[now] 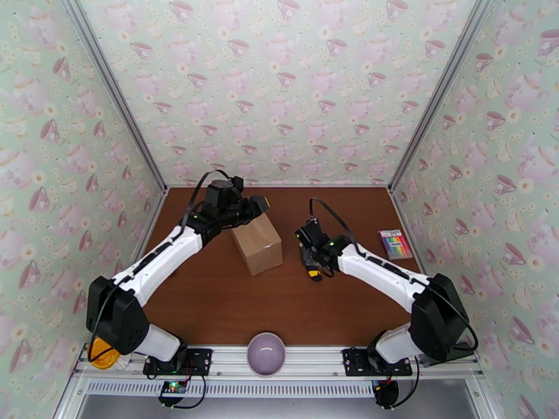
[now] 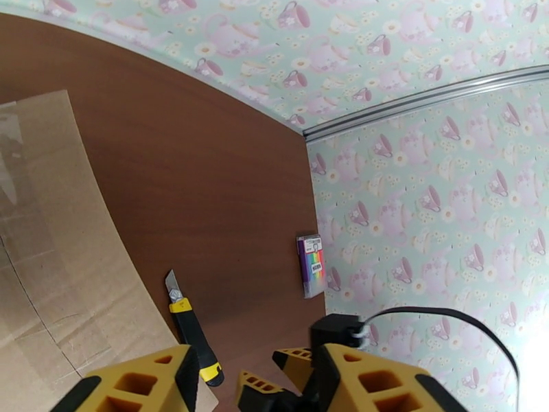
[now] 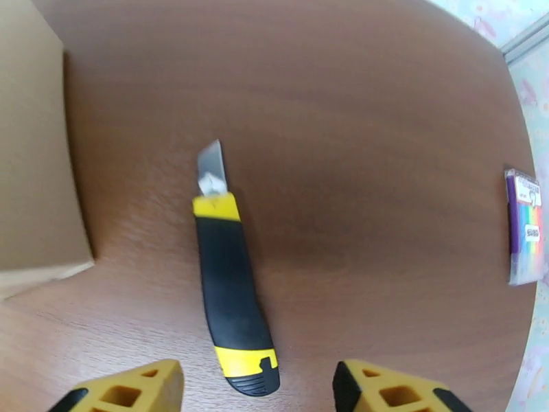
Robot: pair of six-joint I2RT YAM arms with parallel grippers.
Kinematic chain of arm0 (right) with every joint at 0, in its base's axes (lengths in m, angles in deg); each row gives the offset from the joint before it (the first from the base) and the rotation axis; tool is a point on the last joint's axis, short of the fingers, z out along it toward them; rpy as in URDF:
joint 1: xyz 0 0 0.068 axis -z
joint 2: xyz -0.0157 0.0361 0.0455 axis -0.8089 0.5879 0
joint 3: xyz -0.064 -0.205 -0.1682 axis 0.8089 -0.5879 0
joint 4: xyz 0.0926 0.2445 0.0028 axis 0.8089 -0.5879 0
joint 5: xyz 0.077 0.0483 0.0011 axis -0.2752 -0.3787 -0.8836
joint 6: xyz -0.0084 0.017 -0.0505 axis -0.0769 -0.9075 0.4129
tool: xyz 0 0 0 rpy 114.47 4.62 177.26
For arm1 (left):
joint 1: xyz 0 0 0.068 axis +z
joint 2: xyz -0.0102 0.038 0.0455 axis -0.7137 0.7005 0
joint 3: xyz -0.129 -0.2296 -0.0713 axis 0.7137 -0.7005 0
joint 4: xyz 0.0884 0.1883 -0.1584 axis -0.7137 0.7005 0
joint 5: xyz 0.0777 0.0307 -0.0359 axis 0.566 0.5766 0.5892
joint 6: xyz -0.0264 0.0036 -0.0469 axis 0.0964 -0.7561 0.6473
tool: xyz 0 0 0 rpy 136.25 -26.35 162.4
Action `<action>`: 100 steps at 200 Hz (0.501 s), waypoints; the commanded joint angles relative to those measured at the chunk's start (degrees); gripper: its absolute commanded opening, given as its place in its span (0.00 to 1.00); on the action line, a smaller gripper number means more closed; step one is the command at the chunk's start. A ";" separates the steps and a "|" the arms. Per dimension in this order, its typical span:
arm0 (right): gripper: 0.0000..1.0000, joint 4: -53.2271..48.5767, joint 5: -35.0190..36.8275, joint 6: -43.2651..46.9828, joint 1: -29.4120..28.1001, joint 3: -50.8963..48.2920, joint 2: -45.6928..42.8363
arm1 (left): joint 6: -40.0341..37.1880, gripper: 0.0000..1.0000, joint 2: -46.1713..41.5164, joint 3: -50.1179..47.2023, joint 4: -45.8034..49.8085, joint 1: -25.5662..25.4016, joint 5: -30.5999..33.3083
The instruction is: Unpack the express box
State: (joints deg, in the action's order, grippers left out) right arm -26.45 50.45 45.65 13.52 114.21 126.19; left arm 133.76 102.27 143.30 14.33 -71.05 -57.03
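Right wrist: end effector (image 3: 257, 382) above knife (image 3: 230, 283)

Lighting: bright, even light is falling from above; a soft shadow is pooling on the brown wooden tabletop (image 3: 322, 221) beside the yellow-and-black utility knife (image 3: 230, 283).
Glare: teacup-patterned wallpaper (image 2: 532, 338) is washing out white at lower right; tape on the plain brown cardboard express box (image 2: 62, 255) is glinting.
Distortion: wrist lenses are bowing the silver metal corner rail (image 2: 425, 97).

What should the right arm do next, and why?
Probably lower the right fingers onto the knife and grip its handle: it lies loose on the table between the open fingers, blade out, and the box is closed and taped.
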 commanded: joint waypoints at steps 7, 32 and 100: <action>0.62 4.66 -0.28 -2.45 0.13 -2.14 3.09 | -1.06 0.51 -1.18 -1.24 -1.64 0.65 -0.56; 0.58 7.04 -2.03 -2.68 0.34 -3.32 5.65 | -1.00 0.51 -1.44 -1.42 -1.90 0.73 -0.90; 0.63 11.31 -4.23 -2.95 2.11 -5.11 11.24 | -0.64 0.50 -1.27 -1.50 -2.46 0.85 -1.63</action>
State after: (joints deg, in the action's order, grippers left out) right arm -17.58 46.99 43.44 15.40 109.73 135.70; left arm 133.76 102.16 142.55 13.02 -70.64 -57.10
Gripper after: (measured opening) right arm 0.635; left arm 0.498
